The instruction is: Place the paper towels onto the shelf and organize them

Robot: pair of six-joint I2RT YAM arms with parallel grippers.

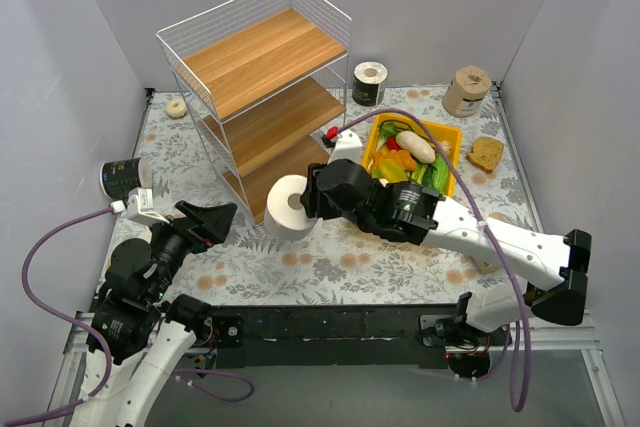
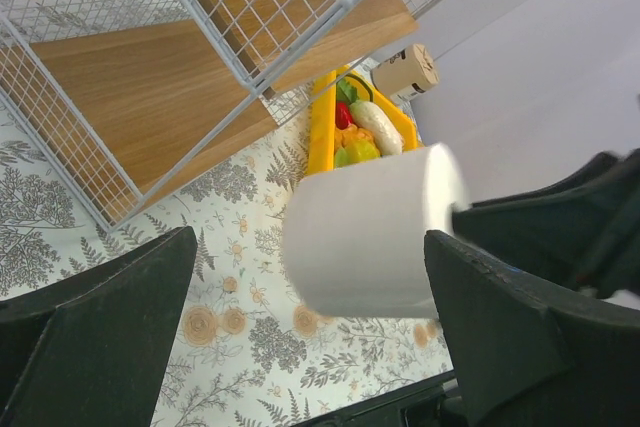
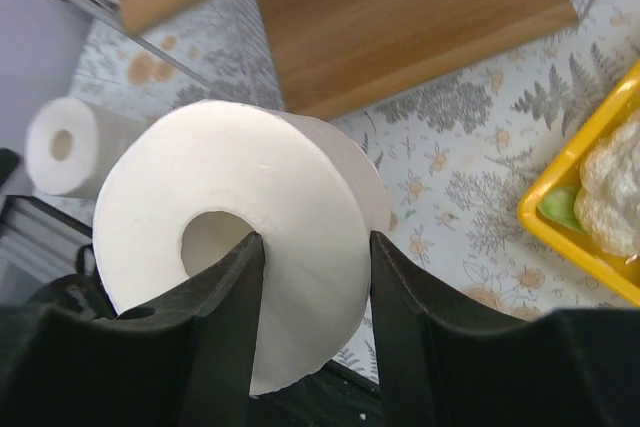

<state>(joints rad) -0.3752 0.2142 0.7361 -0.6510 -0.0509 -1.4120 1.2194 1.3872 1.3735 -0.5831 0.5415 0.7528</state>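
Right gripper [image 1: 312, 198] pinches the wall of one white roll [image 1: 289, 207], one finger in its core, just in front of the shelf [image 1: 262, 67] bottom board. Left gripper [image 1: 210, 217] is spread and empty, near that roll. Yellow bin [image 1: 441, 130] sits just beside the shelf's right. Overhead count: one white, two tan rolls [image 1: 466, 90], two black: black roll behind shelf [image 1: 368, 82], black roll at left wall [image 1: 124, 177]. Only the right wrist view shows a second white roll [image 3: 62, 147].

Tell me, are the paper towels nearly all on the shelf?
No. Done: nothing, the shelf boards show no rolls. In hand: the right end effector grips a white roll beside it. To go: a black roll, two tan rolls and a second black roll, all off the shelf.
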